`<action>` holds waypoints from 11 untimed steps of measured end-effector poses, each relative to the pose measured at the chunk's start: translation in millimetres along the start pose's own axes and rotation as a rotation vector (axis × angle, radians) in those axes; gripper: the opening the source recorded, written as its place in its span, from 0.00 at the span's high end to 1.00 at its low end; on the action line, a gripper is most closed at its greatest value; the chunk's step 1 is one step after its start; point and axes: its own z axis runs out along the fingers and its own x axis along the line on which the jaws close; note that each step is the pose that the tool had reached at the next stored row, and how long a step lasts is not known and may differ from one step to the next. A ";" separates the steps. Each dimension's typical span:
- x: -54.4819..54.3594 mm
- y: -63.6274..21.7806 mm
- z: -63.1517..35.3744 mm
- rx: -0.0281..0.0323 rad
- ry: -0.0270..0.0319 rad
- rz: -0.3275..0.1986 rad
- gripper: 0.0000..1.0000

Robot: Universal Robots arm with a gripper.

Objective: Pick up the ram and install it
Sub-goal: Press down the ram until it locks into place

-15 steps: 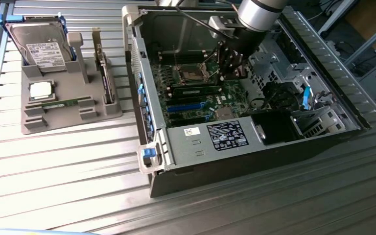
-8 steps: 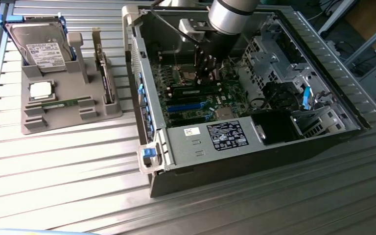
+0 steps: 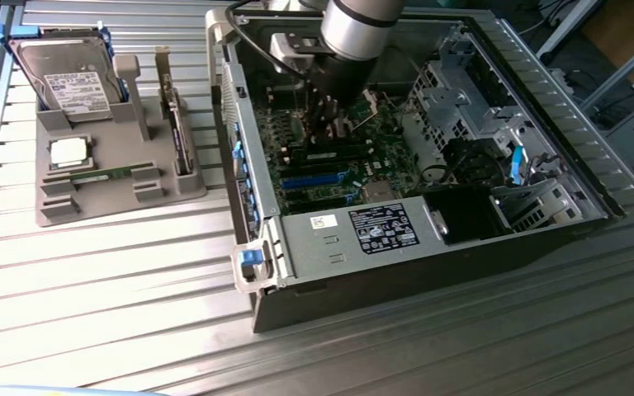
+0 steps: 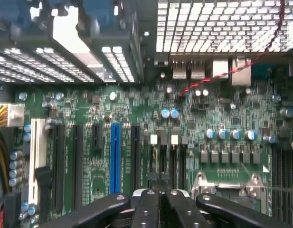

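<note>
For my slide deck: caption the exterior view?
Arm's shut end effector lowered inside the open computer case; a ram lies in the grey holder.

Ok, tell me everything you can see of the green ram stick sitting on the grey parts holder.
The ram stick is a thin, long, narrow green circuit board. It lies lengthwise in a slot of the grey parts holder, next to the square processor chip, on the exterior view's left, outside the computer case. Only the holder touches it. The gripper is well away from it, inside the case.
</note>
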 end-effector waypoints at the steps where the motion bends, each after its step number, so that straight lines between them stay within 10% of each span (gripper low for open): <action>1: -0.1 0.0 1.7 -0.0002 -0.0038 0.000 0.89; 11: 0.1 3.7 -5.7 0.0050 -0.0111 -0.001 0.89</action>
